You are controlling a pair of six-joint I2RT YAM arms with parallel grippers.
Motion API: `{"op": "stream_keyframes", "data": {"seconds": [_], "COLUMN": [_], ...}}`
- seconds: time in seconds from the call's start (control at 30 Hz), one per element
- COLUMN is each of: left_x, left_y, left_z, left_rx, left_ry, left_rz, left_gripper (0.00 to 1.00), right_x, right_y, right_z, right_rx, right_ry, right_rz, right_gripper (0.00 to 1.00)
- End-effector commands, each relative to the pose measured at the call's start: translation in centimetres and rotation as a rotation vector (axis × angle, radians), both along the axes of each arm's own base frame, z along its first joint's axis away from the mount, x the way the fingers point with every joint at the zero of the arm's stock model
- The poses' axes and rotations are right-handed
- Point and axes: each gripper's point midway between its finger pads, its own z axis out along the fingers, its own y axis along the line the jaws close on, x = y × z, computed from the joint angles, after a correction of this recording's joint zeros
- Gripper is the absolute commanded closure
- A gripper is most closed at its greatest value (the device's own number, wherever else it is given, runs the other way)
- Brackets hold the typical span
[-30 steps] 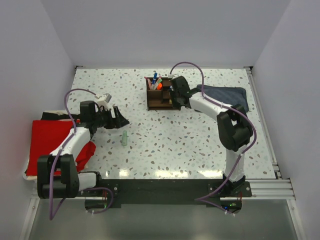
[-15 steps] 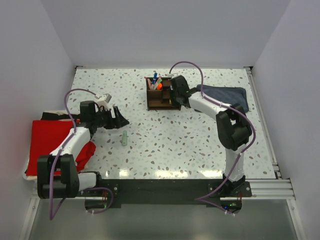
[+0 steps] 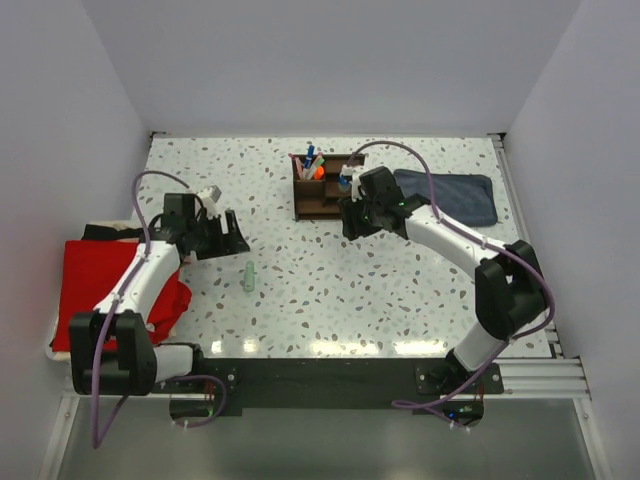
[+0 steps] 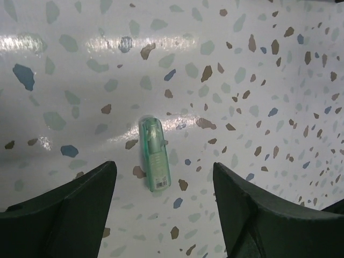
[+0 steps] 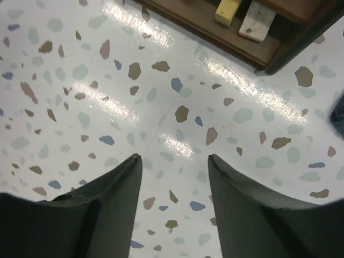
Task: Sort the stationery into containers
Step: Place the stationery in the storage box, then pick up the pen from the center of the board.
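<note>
Black left jaws: the left gripper [image 3: 232, 238] stands open and empty, its fingers spread to either side of the tube in the left wrist view, above it and not touching.
Black right jaws: the right gripper [image 5: 174, 161] is parted with nothing between, hovering over bare speckle just in front of the organizer.
Pale green tube: [image 4: 155, 153] lies flat on the surface, alone, near the left gripper and well apart from the organizer.
Wooden desk organizer: [image 3: 318, 203] dark brown, at the far middle; pens [image 3: 309, 162] stand upright in a rear compartment, with an orange highlighter [image 3: 319, 172] beside them.
Low front tray: two small pale bits [image 5: 253, 26] rest in it.
Progress: by my reading nearly done; the tube looks like the only piece not yet in the organizer.
Remaining: grasp the tube, carry it across, drop it in a compartment.
Surface: [image 3: 350, 300] white with coloured flecks, glossy; a folded blue-grey cloth [image 3: 450, 198] right of the organizer, a red cloth [image 3: 100, 285] at the left edge.
Room: plain pale walls on three sides.
</note>
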Motion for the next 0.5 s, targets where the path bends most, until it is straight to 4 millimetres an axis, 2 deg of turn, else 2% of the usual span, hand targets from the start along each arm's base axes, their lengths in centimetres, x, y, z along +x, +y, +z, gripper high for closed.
{"op": "stream_keyframes", "data": {"seconds": [0.0, 0.03, 0.13, 0.23, 0.47], "left_x": [-2.7, -3.4, -4.3, -4.7, -6.0], "left_y": [0.7, 0.7, -0.3, -1.0, -0.4], "left_z": [-3.5, -4.4, -5.4, -6.2, -8.4], "left_rx": [0.069, 0.091, 0.135, 0.160, 0.236], "left_ry": [0.176, 0.212, 0.245, 0.270, 0.349], "left_rz": [0.120, 0.125, 0.099, 0.084, 0.112], "left_gripper": [0.25, 0.27, 0.29, 0.34, 0.43], "right_x": [0.5, 0.9, 1.7, 1.7, 1.0], "right_y": [-0.4, -0.5, -1.6, -2.9, -4.2], "right_z": [2.3, 2.8, 3.9, 4.1, 4.2], "right_rx": [-0.014, -0.019, -0.048, -0.074, -0.068], "right_ry": [-0.106, -0.132, -0.201, -0.228, -0.235], "right_rz": [0.048, 0.047, -0.013, -0.065, -0.097], "right_gripper": [0.19, 0.01, 0.01, 0.01, 0.01]}}
